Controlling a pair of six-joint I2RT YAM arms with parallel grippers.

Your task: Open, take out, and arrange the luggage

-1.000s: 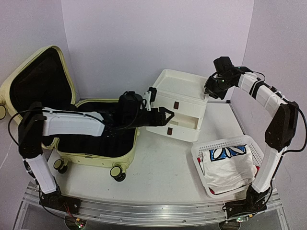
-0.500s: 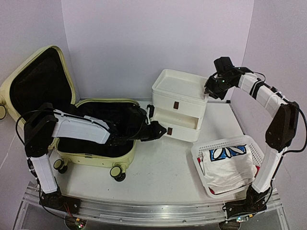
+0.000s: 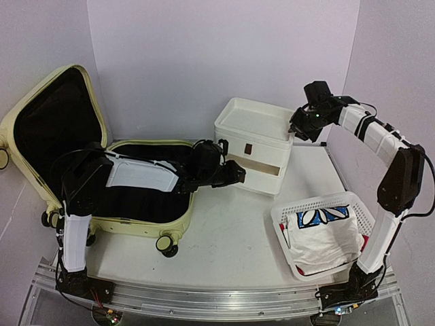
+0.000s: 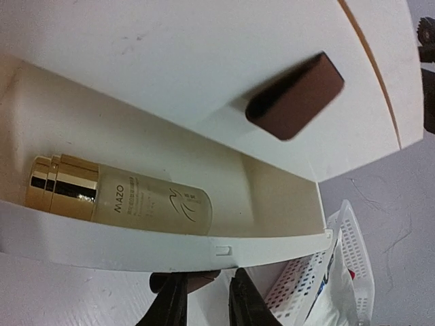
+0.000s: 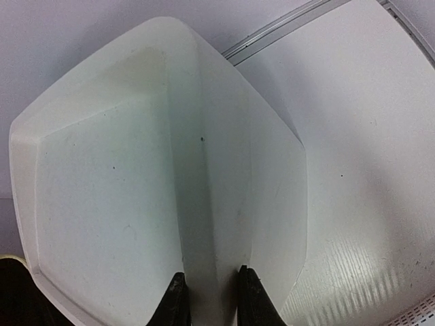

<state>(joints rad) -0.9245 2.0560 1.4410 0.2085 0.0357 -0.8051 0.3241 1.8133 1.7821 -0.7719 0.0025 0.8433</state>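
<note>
Two-finger left tool (image 4: 206,293), narrow, part open, pinching nothing.

The luggage (image 3: 129,224) is a large pale yellow-green hard-shell suitcase with rounded corners, and it lies open. Its lower shell lies flat with the black fabric lining facing up. It sits directly behind the left gripper (image 3: 236,175), whose fingers point away from it just past its right-hand edge. The lid (image 3: 58,119) stands nearly upright at the far left, leaning back, with its black-lined inside turned toward those fingers. Black-and-cream caster wheels (image 3: 167,244) stick out along the shell's near edge, nearer the arm bases than the left fingers. The whole case sits well apart from the right gripper (image 3: 297,129), far off to its left.
</note>
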